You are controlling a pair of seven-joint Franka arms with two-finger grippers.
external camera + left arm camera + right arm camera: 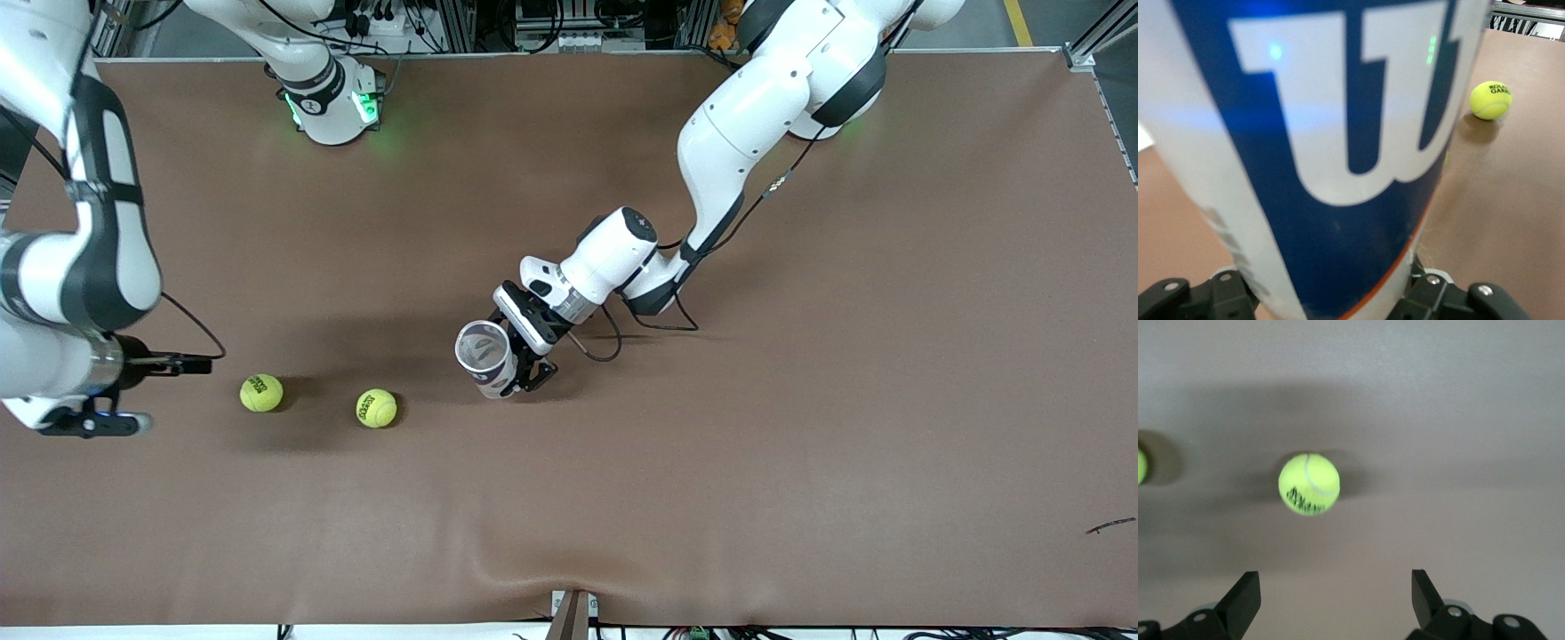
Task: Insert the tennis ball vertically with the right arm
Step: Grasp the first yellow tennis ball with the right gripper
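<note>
Yellow-green felt tennis ball point(261, 393), black print on top, lies on the brown table point(800, 444) toward the right arm's end. Second tennis ball point(376, 408) rests beside it, toward the can. Right gripper point(93, 425), jaws wide and empty, hangs over the table beside the first ball. Left gripper point(524, 378) clamps the upright clear can point(484, 356), blue-and-white label, mouth open upward.

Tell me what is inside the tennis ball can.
The tennis ball can, held upright by the left gripper, shows an open mouth with no ball visible; its bottom is hidden by the wall. Both tennis balls lie on the table.
</note>
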